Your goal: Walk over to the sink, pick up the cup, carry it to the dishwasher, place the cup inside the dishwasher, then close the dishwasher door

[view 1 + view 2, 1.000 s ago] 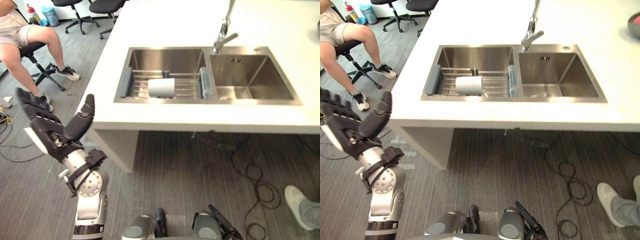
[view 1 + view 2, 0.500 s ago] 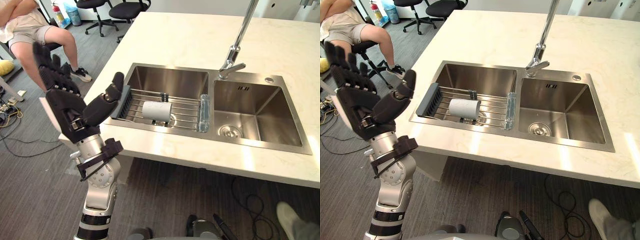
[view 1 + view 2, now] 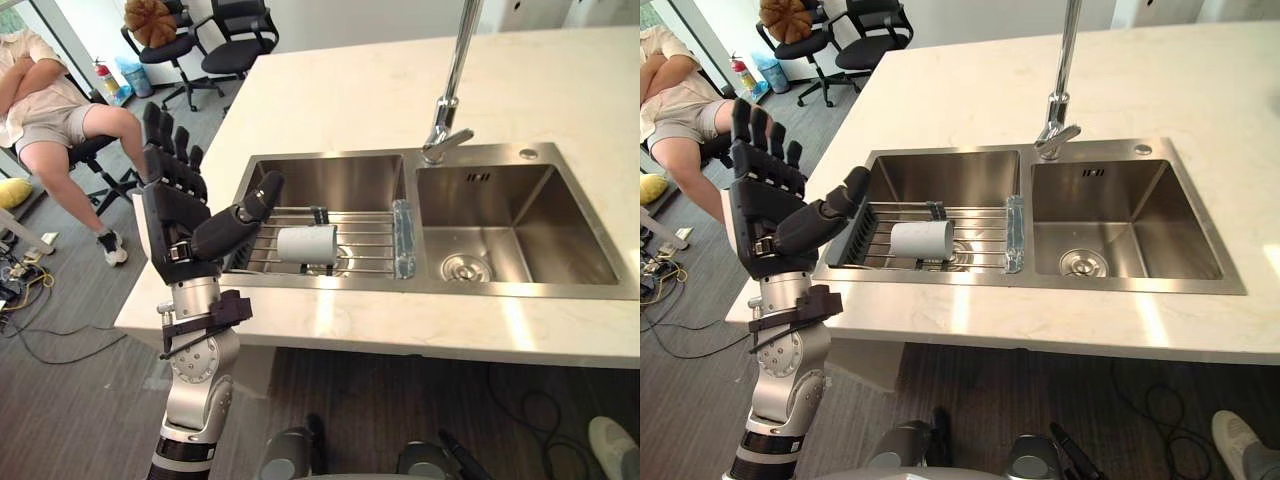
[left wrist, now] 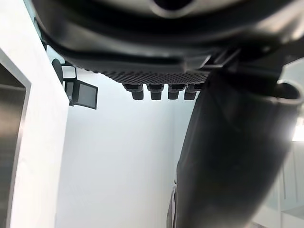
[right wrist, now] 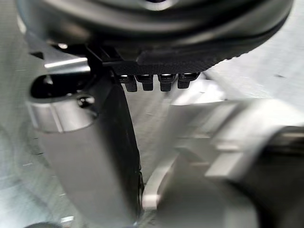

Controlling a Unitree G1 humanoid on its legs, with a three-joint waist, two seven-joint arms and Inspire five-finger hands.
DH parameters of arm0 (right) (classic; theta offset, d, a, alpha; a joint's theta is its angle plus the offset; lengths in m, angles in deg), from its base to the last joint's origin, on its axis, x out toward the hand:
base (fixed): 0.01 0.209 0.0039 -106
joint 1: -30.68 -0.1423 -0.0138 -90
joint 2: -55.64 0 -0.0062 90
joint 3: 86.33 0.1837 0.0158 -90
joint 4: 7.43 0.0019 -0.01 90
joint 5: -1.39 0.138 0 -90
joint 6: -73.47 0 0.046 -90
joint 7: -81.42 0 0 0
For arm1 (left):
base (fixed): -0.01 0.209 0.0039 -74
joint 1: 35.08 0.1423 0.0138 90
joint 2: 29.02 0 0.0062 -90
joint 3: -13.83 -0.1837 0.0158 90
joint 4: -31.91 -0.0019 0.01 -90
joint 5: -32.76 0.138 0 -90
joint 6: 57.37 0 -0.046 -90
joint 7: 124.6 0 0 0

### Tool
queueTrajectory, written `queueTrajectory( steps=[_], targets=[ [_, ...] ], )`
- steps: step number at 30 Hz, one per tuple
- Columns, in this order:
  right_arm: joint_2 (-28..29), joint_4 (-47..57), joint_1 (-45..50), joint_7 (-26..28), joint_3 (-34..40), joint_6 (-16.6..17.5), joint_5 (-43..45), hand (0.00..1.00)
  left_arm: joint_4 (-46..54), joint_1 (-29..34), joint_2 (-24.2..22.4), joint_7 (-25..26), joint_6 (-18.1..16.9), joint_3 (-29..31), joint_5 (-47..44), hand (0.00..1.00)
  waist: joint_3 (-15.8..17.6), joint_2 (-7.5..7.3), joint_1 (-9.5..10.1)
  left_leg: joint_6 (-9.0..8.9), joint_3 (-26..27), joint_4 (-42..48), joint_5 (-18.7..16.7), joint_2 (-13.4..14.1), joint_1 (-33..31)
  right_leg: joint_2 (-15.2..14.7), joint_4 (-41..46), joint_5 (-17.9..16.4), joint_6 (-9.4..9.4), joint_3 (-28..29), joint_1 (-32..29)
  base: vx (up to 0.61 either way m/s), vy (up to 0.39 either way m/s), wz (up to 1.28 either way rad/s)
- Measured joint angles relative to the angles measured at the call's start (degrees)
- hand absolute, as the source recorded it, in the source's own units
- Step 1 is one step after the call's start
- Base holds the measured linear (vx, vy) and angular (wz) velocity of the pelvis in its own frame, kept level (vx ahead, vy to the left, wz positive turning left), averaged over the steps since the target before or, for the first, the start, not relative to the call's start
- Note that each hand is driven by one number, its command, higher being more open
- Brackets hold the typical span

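Nearest us, our left hand (image 3: 176, 214) is raised in front of the sink's (image 3: 572, 232) left corner, with its fingers straight and spread and holding nothing. In its wrist view, our right hand (image 5: 152, 33) also looks relaxed and empty. The white cup (image 3: 307, 244) lies on its side on a wire rack (image 3: 366, 228) across the sink's left basin. The faucet (image 3: 447, 112) rises behind the sink. Far to the sink's left, we see a seated person (image 3: 48, 118).

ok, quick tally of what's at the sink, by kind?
cup: 1
wire rack: 1
faucet: 1
basins: 2 (left basin, right basin)
Total: 5
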Motion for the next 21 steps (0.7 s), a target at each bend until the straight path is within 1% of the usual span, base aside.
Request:
queueTrajectory(
  steps=[1,2,3,4,6,8,10,11,13,14,15,18,21],
  targets=[
    [0.04,0.00,0.01,-0.09,0.01,0.00,0.11,1.00,0.00,-0.08,0.09,-0.46,0.31,-0.38,-0.22,1.00,-0.14,-0.01,-0.20,0.34,-0.15,-2.16,1.24,-0.36,0.94,-0.14,-0.73,0.14,0.11,-0.38,0.45,0.21,0.019,0.26],
    [0.09,0.01,-0.01,-0.34,0.00,0.00,0.16,1.00,-0.04,-0.58,0.29,-0.91,0.68,-1.74,-0.58,1.00,-0.45,-0.08,-0.34,0.18,-0.48,-5.46,2.77,-0.63,2.33,-0.10,-1.97,0.42,0.16,-1.13,0.91,0.16,-0.031,0.21],
    [0.27,0.06,-0.10,-0.65,-0.06,-0.01,0.15,1.00,-0.04,-1.39,0.35,-1.23,1.11,-3.54,-0.67,1.00,-0.78,-0.09,-0.37,-0.01,-0.83,-7.39,3.58,-0.61,2.75,0.05,-2.83,0.55,0.10,-1.81,1.17,0.15,-0.043,0.19],
    [0.33,0.08,-0.16,-0.92,-0.05,-0.02,0.13,1.00,-0.05,-1.77,0.38,-1.48,1.45,-4.39,-0.67,1.00,-0.87,-0.12,-0.37,-0.07,-0.92,-8.08,3.81,-0.58,2.93,0.02,-3.21,0.63,0.07,-2.04,1.25,0.14,-0.047,0.13],
    [0.29,0.11,-0.41,-1.43,-0.03,-0.07,0.00,1.00,-0.14,-2.45,0.67,-2.20,3.22,-6.44,-0.66,1.00,-1.05,-0.21,-0.49,-0.17,-0.94,-8.96,3.92,-0.52,3.25,0.18,-3.95,0.81,0.06,-2.29,1.62,0.13,-0.039,0.01],
    [0.32,0.35,-0.76,-1.54,-0.01,-0.07,-0.12,1.00,-0.77,-3.01,1.49,-3.49,6.39,-7.37,-0.50,1.00,-1.50,-0.31,-1.28,-0.17,-0.72,-9.65,3.92,-0.58,3.58,0.31,-5.26,1.23,0.18,-2.36,2.30,0.12,-0.030,-0.05],
    [0.42,0.21,-0.78,-1.64,0.00,-0.08,-0.12,1.00,-1.97,-4.26,2.33,-4.21,9.40,-7.37,2.70,1.00,-1.55,-0.43,-1.40,-0.18,-0.46,-10.12,3.90,-0.47,4.24,0.62,-7.06,2.05,0.31,-2.32,3.42,0.07,0.000,-0.08],
    [0.43,0.11,-0.72,-1.65,0.01,-0.08,-0.12,1.00,-2.46,-4.69,2.75,-4.61,9.98,-7.39,3.62,1.00,-1.58,-0.44,-1.39,-0.19,-0.45,-10.16,3.89,-0.44,4.28,0.69,-7.57,2.32,0.30,-2.33,3.53,0.02,0.020,-0.07],
    [0.46,-0.10,-0.72,-1.65,0.01,-0.11,-0.09,1.00,-3.46,-5.83,4.68,-5.62,11.87,-7.50,6.27,1.00,-1.61,-0.49,-1.39,-0.21,-0.44,-10.33,3.87,-0.35,4.30,0.88,-8.74,2.96,0.39,-2.32,3.79,-0.01,0.034,-0.05],
    [0.56,-0.14,-0.63,-1.64,0.00,-0.19,-0.08,1.00,-3.89,-6.51,6.82,-6.65,13.23,-7.82,9.88,1.00,-1.67,-0.60,-1.38,-0.21,-0.30,-10.45,3.87,-0.22,4.31,1.07,-9.70,3.48,0.43,-2.27,4.02,-0.03,0.036,-0.05],
    [0.62,-0.17,-0.51,-1.63,0.00,-0.21,-0.08,1.00,-4.11,-6.80,7.94,-6.98,13.58,-8.26,11.75,1.00,-1.71,-0.69,-1.38,-0.20,-0.24,-10.45,3.86,-0.17,4.35,1.14,-10.16,3.72,0.42,-2.26,4.18,-0.04,0.043,-0.07],
    [0.83,-0.19,0.34,-1.02,0.01,-0.21,-0.07,1.00,-5.29,-8.38,13.54,-9.42,14.34,-10.19,21.54,1.00,-2.56,-1.20,-1.49,-0.18,0.02,-10.89,3.88,0.09,4.35,1.62,-11.80,4.78,0.55,-2.03,4.45,-0.04,0.029,-0.07],
    [0.78,-0.33,0.85,0.05,1.18,-0.18,-0.10,1.00,-5.29,-9.64,17.31,-11.07,14.59,-11.18,26.77,1.00,-3.13,-1.22,-1.56,-0.02,0.10,-11.38,4.16,0.17,4.31,1.96,-12.99,5.65,0.64,-1.99,4.61,-0.02,0.018,-0.03]
  ],
)
